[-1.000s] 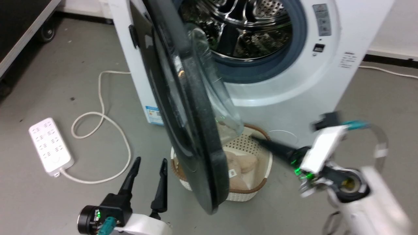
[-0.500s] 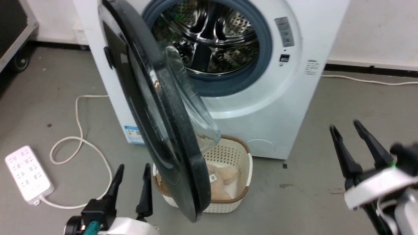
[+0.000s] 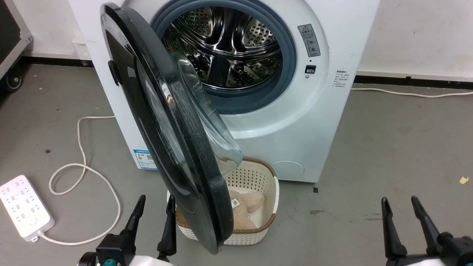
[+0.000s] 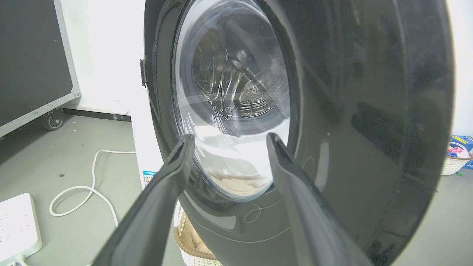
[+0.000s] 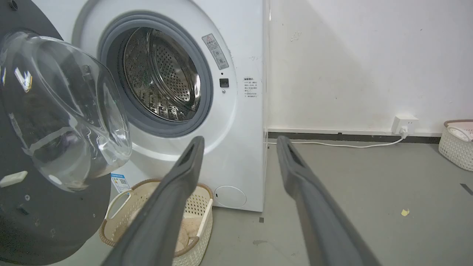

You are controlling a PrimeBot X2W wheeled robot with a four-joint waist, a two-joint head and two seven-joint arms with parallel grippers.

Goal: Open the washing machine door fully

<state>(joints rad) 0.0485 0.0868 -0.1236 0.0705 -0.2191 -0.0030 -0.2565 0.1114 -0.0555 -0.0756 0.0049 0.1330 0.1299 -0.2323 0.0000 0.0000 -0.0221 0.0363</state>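
While the large round washing machine door (image 3: 147, 111) with its glossy black rim and bulging clear glass bowl stands swung out from its hinge on the head view's left, it is only partly open, edge-on to the head camera. Its lower rim hangs over the cream perforated laundry basket (image 3: 258, 177), which sits on the grey floor (image 3: 388, 147) against the white front-loading washing machine (image 3: 295, 129) and holds a beige soft bundle (image 3: 247, 201). The grey gasket and steel drum are exposed. The left claw (image 3: 156, 201) is low beside the door's outer face, fingers apart and empty, pointing at the window in its wrist view. The right claw (image 3: 399, 201) is well off to the other side over bare floor, fingers apart, gripping nothing. A white power strip (image 3: 22, 207) and its looped white cable (image 3: 81, 147) lie on the floor at left.
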